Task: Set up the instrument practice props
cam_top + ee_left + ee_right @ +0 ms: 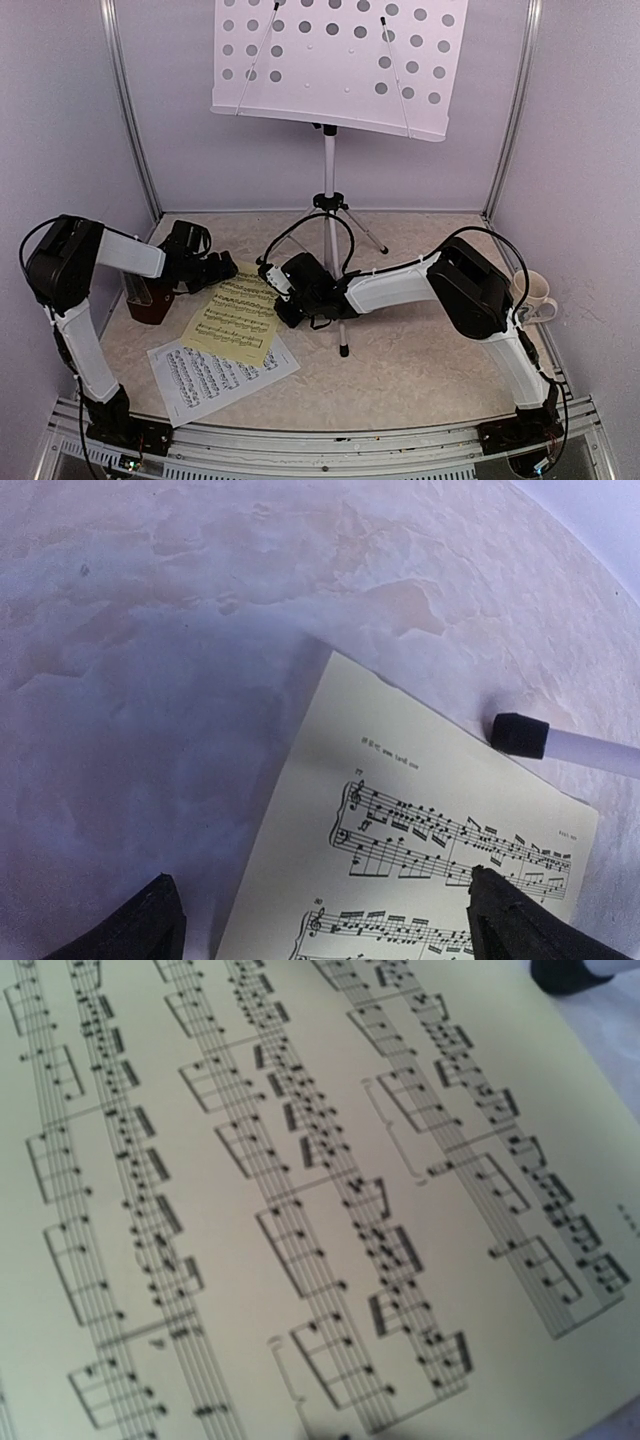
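Observation:
The white perforated music stand rises on its tripod at the back, nothing on its desk. On the table lies the yellow sheet, partly overlapping the white sheet. My left gripper hangs open over the yellow sheet, and its fingertips straddle that sheet's upper left corner without gripping it. My right gripper is shut at the yellow sheet's right edge. Up close the yellow sheet fills the right wrist view, with a dark tip in the top right corner. The brown metronome stands half hidden behind my left forearm.
One black-capped tripod foot rests just beyond the yellow sheet's top edge. Another tripod foot stands right of my right gripper. A white mug sits by the right wall. Walls close in on both sides.

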Robot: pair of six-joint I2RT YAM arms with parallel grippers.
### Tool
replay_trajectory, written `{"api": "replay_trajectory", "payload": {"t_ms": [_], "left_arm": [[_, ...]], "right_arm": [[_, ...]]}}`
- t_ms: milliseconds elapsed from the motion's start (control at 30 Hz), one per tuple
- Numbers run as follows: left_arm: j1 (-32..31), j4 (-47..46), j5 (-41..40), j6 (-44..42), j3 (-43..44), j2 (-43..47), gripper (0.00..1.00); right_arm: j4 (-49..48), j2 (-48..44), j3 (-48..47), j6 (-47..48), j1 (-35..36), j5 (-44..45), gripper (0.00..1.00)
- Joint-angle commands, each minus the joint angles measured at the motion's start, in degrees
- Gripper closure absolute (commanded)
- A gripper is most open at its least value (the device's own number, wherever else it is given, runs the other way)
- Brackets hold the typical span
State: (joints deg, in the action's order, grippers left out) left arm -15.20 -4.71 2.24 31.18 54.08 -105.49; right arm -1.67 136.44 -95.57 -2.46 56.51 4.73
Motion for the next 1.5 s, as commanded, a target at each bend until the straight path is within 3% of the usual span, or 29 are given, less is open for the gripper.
{"api": "replay_trajectory", "payload": {"t_ms": [0, 167, 533, 600, 667, 833, 967, 1100, 1300, 1400, 1467], "left_arm": [[0.04, 4.69, 2.03, -1.76, -0.27, -4.27, 0.07], [-2.03, -1.13, 17.92, -3.3, -2.94, -4.17, 0.2], [-0.87, -9.54, 24.25, 0.71, -10.65, 9.74, 0.25], [-1.0, -6.28, 22.0, -1.06, -9.74, 11.03, 0.33], [-1.06, -2.7, 19.01, -2.81, -8.41, 11.6, 0.5], [-1.01, -1.54, 20.4, -4.29, -8.08, 11.52, 0.84], [-1.05, -1.3, 20.08, -4.76, -8.33, 12.58, 0.93], [-1.5, -1.45, 20.77, -5.75, -9.37, 17.75, 0.94], [-3.88, 0.59, 23.1, -9.7, -10.64, 32.99, 0.91], [-4.8, 2.38, 25.76, -12.68, -10.96, 39.74, 0.91], [-5.2, 2.85, 27.39, -13.41, -11.21, 43.71, 0.9]], "right_arm": [[7.98, 1.43, 2.61, 0.78, -0.33, -0.57, 0.9], [7.86, 1.72, 2.32, 0.87, -0.44, -0.6, 0.9], [7.12, 0.81, 3.96, 1.06, -0.88, -0.6, 0.9], [7.03, 0.64, 3.98, 0.97, -0.9, -0.54, 0.9], [6.88, 0.1, 4.06, 0.75, -0.92, -0.58, 0.89], [3.71, -4.57, 6.69, 0.95, -0.83, -3.94, 0.84], [0.98, -9.97, 9.71, 0.68, -0.8, -5.67, 0.79], [-2.29, -16.79, 14.48, -0.41, -0.85, -9.32, 0.67], [-9.41, -29.97, 27.45, -7.16, -3.96, -21.53, 0.33], [-17.63, -36.25, 34.9, -13.34, -6.87, -29.89, 0.14], [-23.39, -39.61, 38.65, -16.87, -7.64, -33.36, 0.07]]}}
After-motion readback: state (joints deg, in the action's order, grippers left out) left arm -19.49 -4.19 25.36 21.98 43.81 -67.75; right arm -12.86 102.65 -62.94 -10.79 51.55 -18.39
